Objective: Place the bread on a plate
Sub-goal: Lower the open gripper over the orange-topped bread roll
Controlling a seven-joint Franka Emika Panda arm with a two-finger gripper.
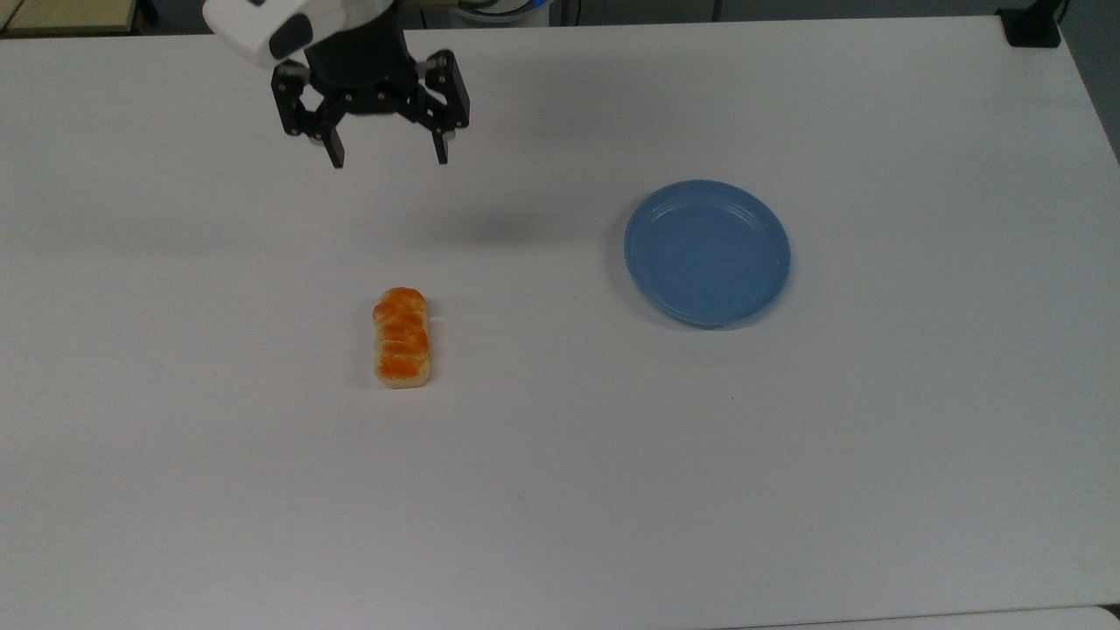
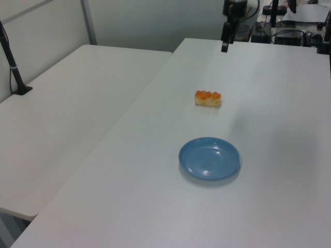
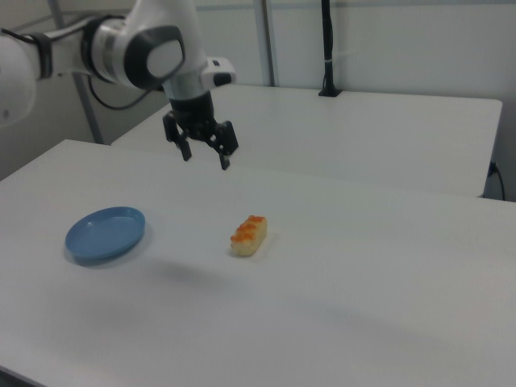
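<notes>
I see the black two-finger claw (image 1: pixel 388 161) hanging in the air above the white surface (image 1: pixel 560 455), its fingers (image 1: pixel 335 154) spread wide apart with nothing between them. In the top view it sits near the upper edge, above and slightly to the top view's left of the small oblong loaf of bread with a glossy orange-brown braided top and pale cream sides (image 1: pixel 402 338). The claw is well apart from the loaf and casts a soft shadow on the surface between the loaf and the plate.

The bread lies flat on the surface, its long axis running up and down in the top view. The round, shallow, plain blue plate with a ringed rim (image 1: pixel 707 253) rests on the same surface, well apart from the loaf toward the top view's right, and it holds nothing.

In the right view I read the claw (image 3: pixel 205 155) pointing downward from the white and grey arm (image 3: pixel 145 48), raised clear of the surface, with the bread (image 3: pixel 248 235) lower and toward the right view's right of it and the plate (image 3: pixel 106 234) toward the right view's left.

In the left view the claw (image 2: pixel 225 46) shows near the top, the bread (image 2: pixel 208 98) beyond the plate (image 2: pixel 209 158).
</notes>
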